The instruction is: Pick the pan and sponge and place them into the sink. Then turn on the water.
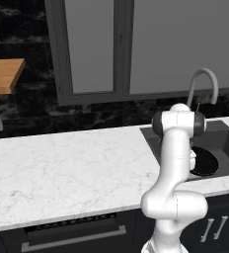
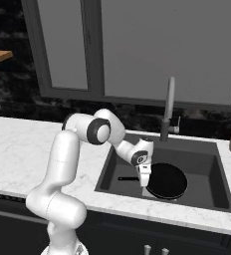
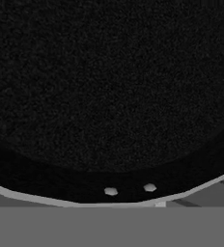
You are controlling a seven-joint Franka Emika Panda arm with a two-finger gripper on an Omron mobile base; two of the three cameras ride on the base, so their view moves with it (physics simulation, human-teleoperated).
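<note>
Round black pan [image 2: 167, 181] lies flat in the sink [image 2: 207, 189], claw [image 2: 144, 183] pinching its handle.

The pan [image 2: 167, 181] is matt black, its inside finely speckled and slightly grainy up close, with two small pale rivets at the rim. The sink [image 2: 207, 164] looks like smooth dark grey composite. White marble-veined stone forms the countertop [image 1: 62, 168], polished. The faucet [image 1: 204, 84] is brushed grey metal. A shelf [image 1: 3, 74] shows warm wood.
</note>
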